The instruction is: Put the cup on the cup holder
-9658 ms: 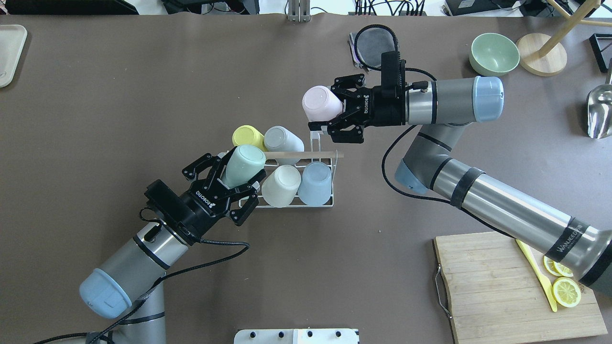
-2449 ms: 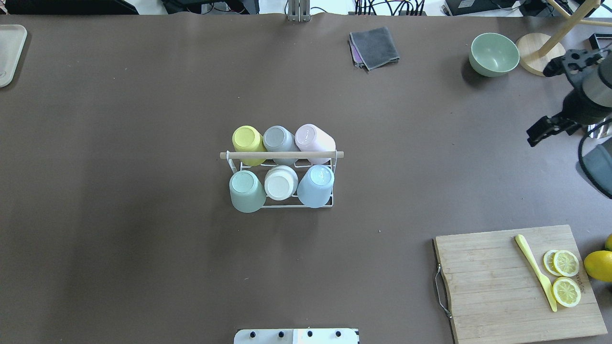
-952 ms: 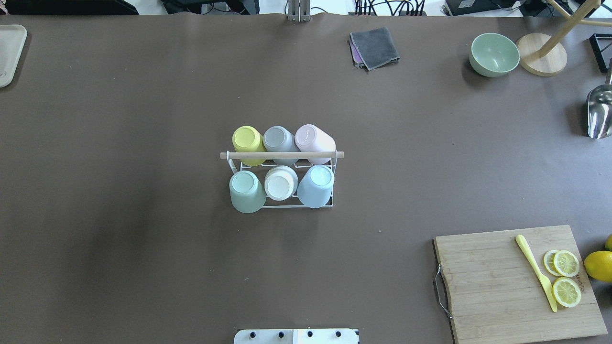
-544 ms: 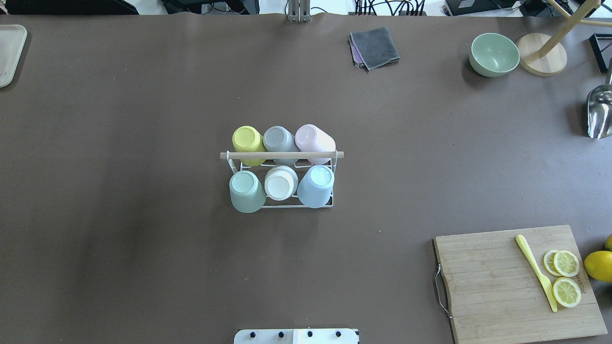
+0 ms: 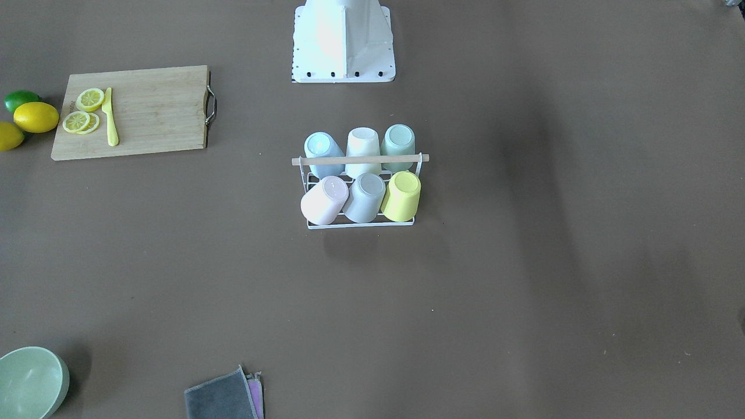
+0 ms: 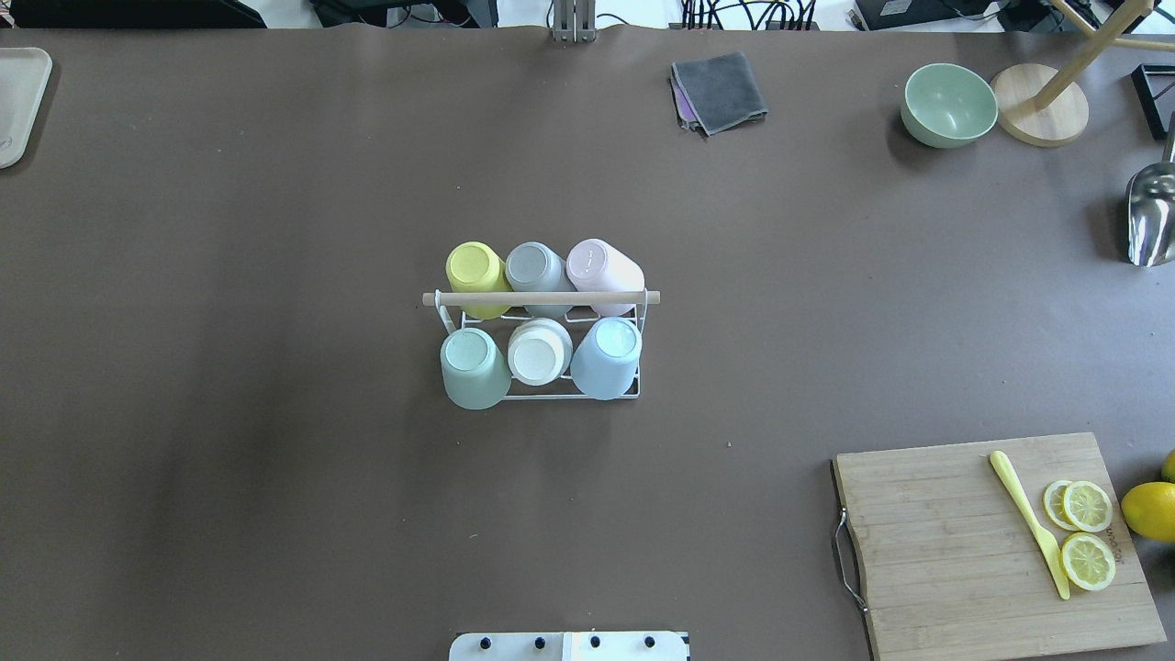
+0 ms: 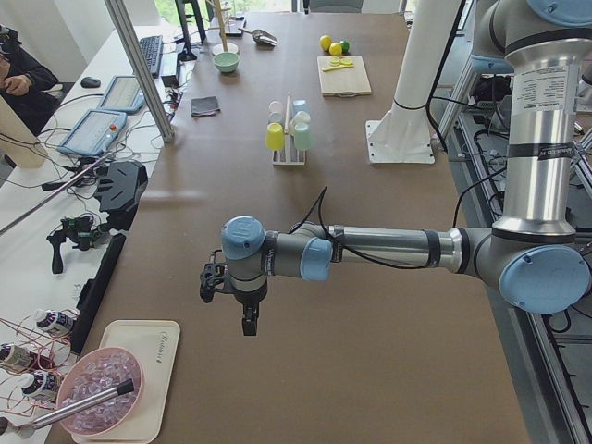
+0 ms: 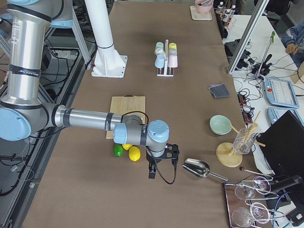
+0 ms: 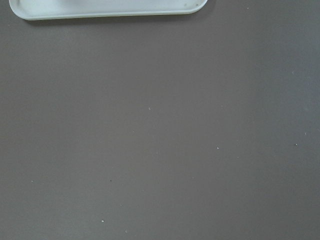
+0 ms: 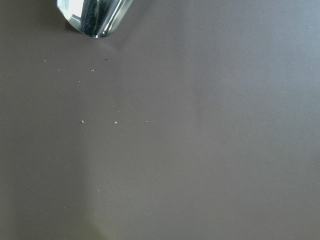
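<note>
While six upturned cups (image 6: 540, 353) fill both its rows, the cup holder (image 6: 551, 298) stands mid-frame on the counter (image 6: 275, 229) in the overhead view, with the pink cup (image 6: 601, 274) at its upper right. Well apart from it, the left hand (image 7: 242, 310) hangs lower left in the left side view and the right hand (image 8: 159, 162) hangs low-centre in the right side view. I cannot tell whether either is open or closed.

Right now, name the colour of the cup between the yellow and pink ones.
The cup is grey; clearest overhead.
</note>
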Available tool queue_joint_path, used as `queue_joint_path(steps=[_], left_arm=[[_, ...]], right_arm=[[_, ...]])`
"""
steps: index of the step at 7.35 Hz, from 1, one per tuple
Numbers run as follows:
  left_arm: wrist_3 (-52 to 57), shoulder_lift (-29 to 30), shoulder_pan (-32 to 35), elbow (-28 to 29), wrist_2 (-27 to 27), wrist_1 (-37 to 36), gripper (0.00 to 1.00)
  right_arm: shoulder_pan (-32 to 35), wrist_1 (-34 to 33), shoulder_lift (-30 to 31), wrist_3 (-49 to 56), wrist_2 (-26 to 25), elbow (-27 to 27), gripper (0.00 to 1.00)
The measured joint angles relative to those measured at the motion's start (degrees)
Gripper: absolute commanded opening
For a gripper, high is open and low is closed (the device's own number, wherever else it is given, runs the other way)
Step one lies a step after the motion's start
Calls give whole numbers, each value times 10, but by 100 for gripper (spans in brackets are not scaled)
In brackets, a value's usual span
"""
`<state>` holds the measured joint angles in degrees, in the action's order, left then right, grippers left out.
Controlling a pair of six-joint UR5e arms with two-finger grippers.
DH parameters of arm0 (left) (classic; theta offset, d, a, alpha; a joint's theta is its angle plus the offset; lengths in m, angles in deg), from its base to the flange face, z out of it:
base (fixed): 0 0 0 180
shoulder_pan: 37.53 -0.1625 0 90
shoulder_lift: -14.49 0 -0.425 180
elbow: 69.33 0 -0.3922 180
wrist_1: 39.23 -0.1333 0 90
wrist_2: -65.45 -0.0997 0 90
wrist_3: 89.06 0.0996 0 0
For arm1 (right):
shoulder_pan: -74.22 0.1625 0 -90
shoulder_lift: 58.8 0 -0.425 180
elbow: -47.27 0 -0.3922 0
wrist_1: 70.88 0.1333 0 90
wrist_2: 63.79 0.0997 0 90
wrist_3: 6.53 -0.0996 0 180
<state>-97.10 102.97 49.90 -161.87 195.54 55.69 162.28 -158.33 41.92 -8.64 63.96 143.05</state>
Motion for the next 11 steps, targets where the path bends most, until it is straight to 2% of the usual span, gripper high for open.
queue_joint_path(steps=[11], left_arm=[[2, 0, 1, 1, -1, 1, 98]], right_arm=[[39, 0, 3, 70, -4, -26, 100]])
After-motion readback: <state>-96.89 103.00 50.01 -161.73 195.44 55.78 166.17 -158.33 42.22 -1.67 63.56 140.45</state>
